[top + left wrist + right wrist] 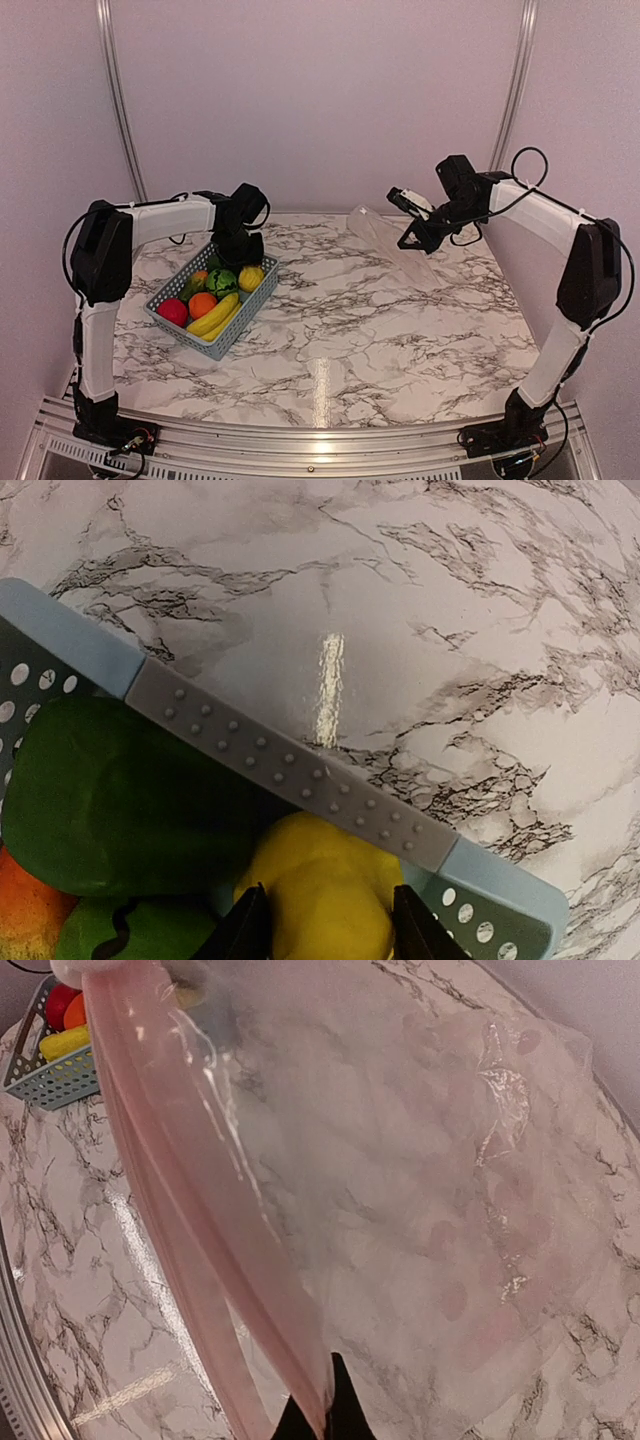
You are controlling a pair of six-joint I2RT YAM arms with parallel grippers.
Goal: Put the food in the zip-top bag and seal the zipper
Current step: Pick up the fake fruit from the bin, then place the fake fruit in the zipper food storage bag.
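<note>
The food lies in a blue-grey basket (252, 305) at the left: red apple (172, 311), orange (202, 304), banana (213, 317), striped melon (221, 282) and yellow pear (251, 278). My left gripper (243, 262) reaches down into the basket's far corner. In the left wrist view its fingertips press both sides of the pear (325, 880), beside a dark green piece (120, 800). At the back right, my right gripper (408, 243) holds the clear zip-top bag (385, 235) above the table. Its jaws are shut on the pinkish zipper (190, 1190), and the bag (420, 1190) hangs open and crinkled.
The basket's grey studded rim (290, 770) runs just behind the pear. Marble tabletop (380, 330) spreads between the basket and the bag. Pale walls close in the back and sides, and a metal rail (320, 440) lines the near edge.
</note>
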